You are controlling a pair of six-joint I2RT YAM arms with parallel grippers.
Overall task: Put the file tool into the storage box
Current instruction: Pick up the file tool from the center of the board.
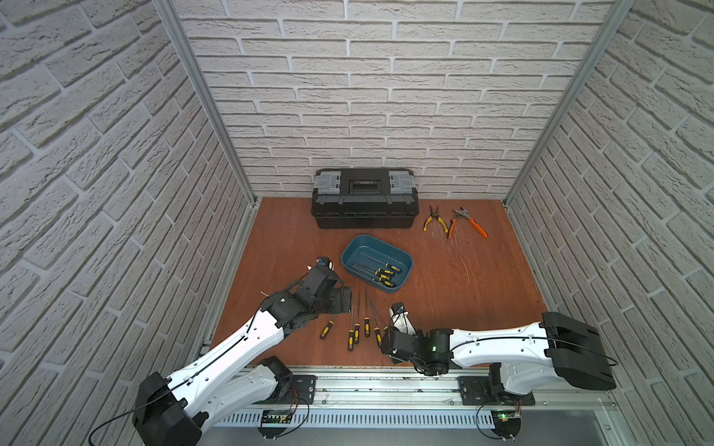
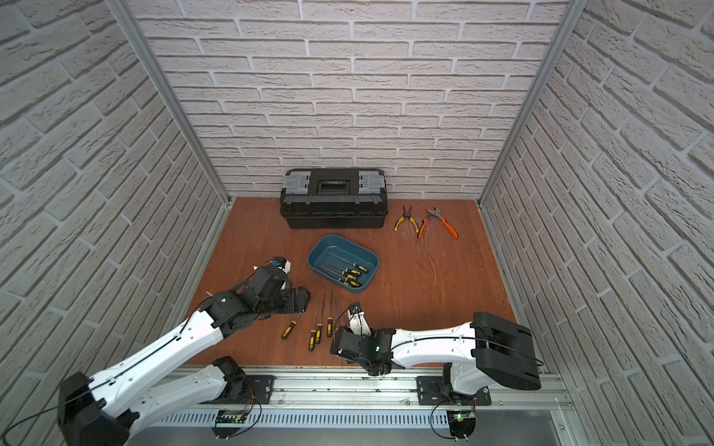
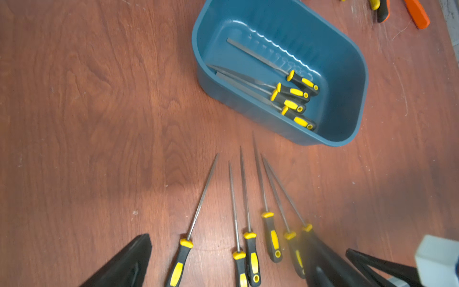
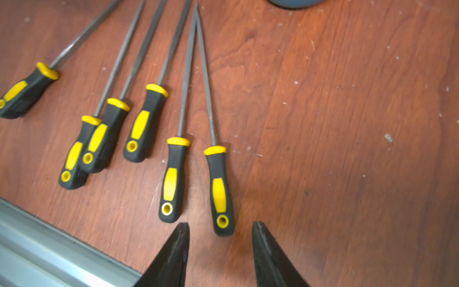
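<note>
On the right gripper (image 4: pixel 220 228), black fingers parted, nothing clamped between. Just beyond the gap, the butt of the nearest file tool (image 4: pixel 218 188), lying flat on the wooden table (image 4: pixel 347 124): black rubbery handle with a long yellow inlay, yellow collar, yellow-ringed hole at the end, then a thin grey steel shaft tapering to a point. Tip meeting that of a second file (image 4: pixel 173 179) just beside. Further along the row, four more files (image 4: pixel 146 124) of the same make, two of those handles touching. On the left gripper (image 3: pixel 228 236), fingers wide apart as well, holding nothing, low over the same row. Past the file points, near but apart, the storage box (image 3: pixel 347 62): shallow teal tub, rounded corners, no lid, several matching files already inside with handles bunched together. Further back in both top views, a black toolbox (image 1: pixel 365 197) against the wall, two pairs of pliers (image 1: pixel 461 215) beside.
</note>
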